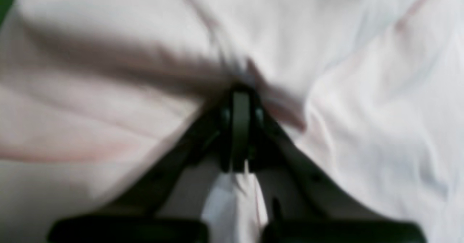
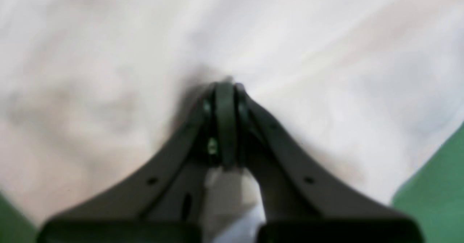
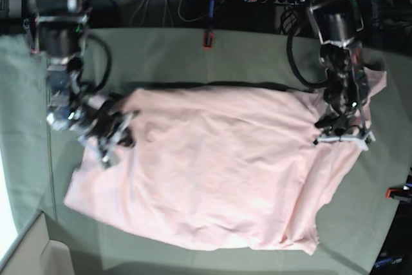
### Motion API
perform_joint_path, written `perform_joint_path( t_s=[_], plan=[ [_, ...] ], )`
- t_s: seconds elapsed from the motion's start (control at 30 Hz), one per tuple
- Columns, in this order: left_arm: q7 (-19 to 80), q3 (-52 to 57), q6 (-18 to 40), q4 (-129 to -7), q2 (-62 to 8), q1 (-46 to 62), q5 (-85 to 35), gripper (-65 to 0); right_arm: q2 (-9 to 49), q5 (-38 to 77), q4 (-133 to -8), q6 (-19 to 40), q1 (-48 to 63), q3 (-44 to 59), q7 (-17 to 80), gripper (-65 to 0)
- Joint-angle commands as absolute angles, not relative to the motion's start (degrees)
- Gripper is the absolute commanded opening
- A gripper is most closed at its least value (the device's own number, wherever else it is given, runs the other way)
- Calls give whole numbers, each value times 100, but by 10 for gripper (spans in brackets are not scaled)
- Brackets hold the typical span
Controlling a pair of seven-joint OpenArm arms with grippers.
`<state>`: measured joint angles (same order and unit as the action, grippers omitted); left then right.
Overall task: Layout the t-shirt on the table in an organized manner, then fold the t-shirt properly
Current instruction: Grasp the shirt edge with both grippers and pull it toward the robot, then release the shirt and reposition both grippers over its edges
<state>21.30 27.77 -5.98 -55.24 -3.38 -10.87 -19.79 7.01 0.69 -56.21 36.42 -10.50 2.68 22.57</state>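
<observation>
Grey-green cloth covers the table (image 3: 193, 53), and the t-shirt (image 3: 219, 172) lies spread across it, plain pink side up, reaching between both grippers. A red clamp (image 3: 208, 37) sits at the far table edge. The left gripper (image 3: 340, 127) has its jaws pressed together, pinching a ridge of shirt fabric at its tips. The right gripper (image 3: 111, 134) likewise pinches the shirt's opposite edge.

One t-shirt (image 3: 212, 172), one table (image 3: 167, 56), two hands.
</observation>
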Motion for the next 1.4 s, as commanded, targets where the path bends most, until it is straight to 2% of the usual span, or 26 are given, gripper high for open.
perform_joint_path(
  t_s=[0.0, 0.3, 0.43, 0.53, 0.7, 0.97, 1.17, 1.37],
  plan=[
    [1903, 2782, -629, -5323, -374, -1367, -1859, -649, 497, 4, -5895, 3908, -716, 40, 2571, -650],
    [690, 2782, -629, -3204, -347, -3248, -1367, -649, -312, 4, -7354, 3890, 514, -1622, 2563, -650],
    [699, 2782, -620, -3222, -312, -3829, -1420, -649, -330, 4, -7855, 3890, 558, -1692, 2571, -650],
    [1033, 2791, -620, -3855, -312, -3864, -1437, -649, -101, 13, -8558, 3890, 681, -1578, 2580, -650],
    [1798, 2782, -620, -5516, -66, -3116, -1613, -649, 75, 22, -9323, 3899, 725, -778, 2580, -650],
    [2809, 2589, -637, -7881, 321, -1367, -2466, -646, 268, 13, -8910, 3916, 224, 233, 2580, -650],
    [3626, 1569, -681, -9437, 382, 171, -3257, -645, 514, 13, -8567, 3925, 57, 338, 2580, -650],
    [3626, 312, -681, -9666, 321, 1068, -3451, -646, 532, 4, -8233, 3925, -119, 347, 2580, -650]
  ],
)
